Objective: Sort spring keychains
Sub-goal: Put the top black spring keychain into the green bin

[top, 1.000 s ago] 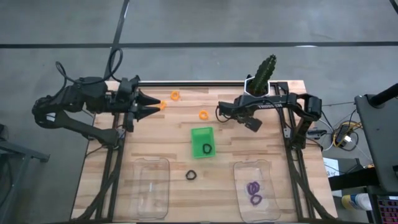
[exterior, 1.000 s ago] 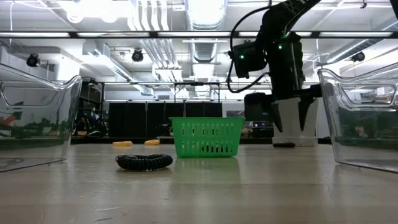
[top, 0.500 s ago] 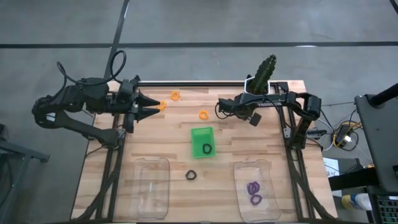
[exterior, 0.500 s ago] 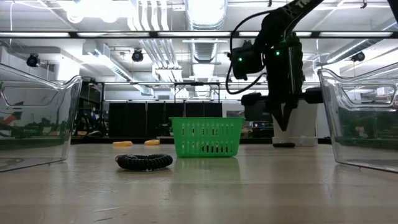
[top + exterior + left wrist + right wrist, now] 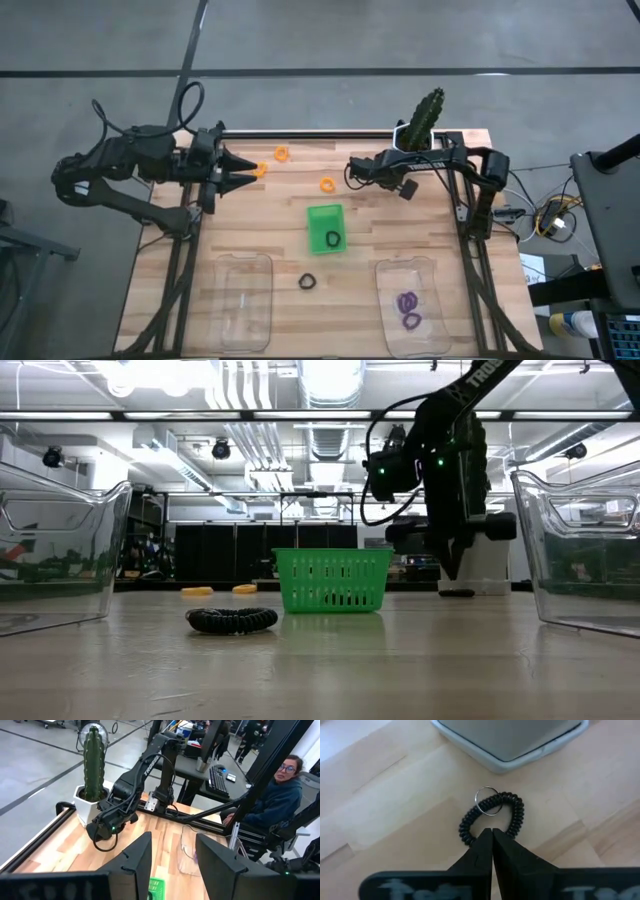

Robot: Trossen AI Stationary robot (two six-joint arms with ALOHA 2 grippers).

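Looking down, we see our right gripper (image 5: 492,836) pinched shut, holding nothing, right above a black spring keychain (image 5: 492,818) beside the white cactus pot (image 5: 512,740). Our left gripper (image 5: 243,170) waits partly open near two orange keychains (image 5: 281,153).

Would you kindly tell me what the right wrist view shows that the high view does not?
Only the right wrist view shows a black keychain lying beside the pot, just past the tips of the shut right claw. Only the high view shows the green tray, orange keychains, purple keychains in a clear container, and the open left claw. Both show the table, the pot and the right claw.
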